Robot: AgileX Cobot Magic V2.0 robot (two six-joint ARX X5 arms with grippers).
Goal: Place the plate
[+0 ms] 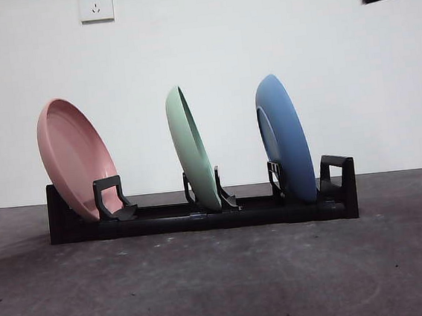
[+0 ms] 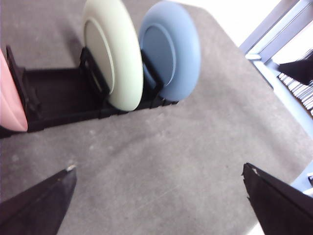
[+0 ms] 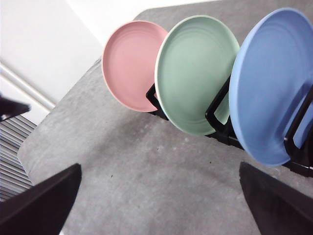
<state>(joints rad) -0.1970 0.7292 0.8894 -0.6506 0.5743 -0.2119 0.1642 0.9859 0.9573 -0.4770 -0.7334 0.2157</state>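
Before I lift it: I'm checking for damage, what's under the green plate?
The green plate stands on edge in the black rack, between two uprights. Its bottom rim shows in front of the rack's front rail.

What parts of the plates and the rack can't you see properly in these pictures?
- Pink plate: left wrist view, cut off by the picture's edge.
- Blue plate: right wrist view, clipped at the edge.
- Rack: front view, plates hide its slots.
- Green plate: left wrist view, blurred.

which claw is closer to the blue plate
Right, probably. The right claw looks into the blue plate, the largest in its view. The left claw sits toward the pink plate, with the green plate partly covering the blue one.
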